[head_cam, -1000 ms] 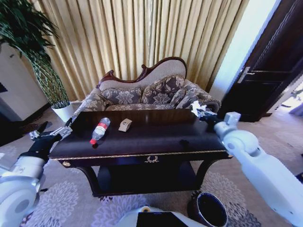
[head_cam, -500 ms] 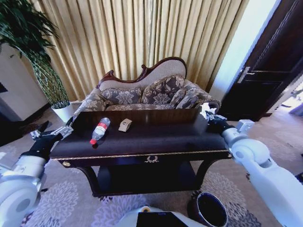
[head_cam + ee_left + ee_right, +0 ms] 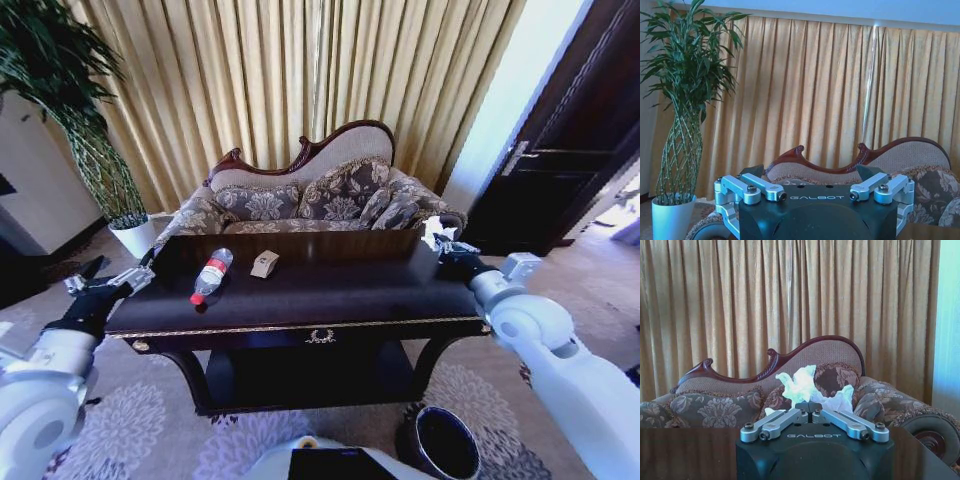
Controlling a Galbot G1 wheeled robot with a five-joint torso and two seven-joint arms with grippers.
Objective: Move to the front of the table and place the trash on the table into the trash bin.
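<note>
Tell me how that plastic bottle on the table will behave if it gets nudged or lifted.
The bottle lies on its side on the glossy table, so a nudge would probably roll or skid it. It looks clear and mostly empty, so likely light and easy to dent. The left pincer hangs beside the table's left end, apart from it.

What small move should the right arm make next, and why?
Probably swing the right tool toward the trash bin. It is shut on the crumpled tissue, raised over the table's right end, while the bin stands on the floor below.
</note>
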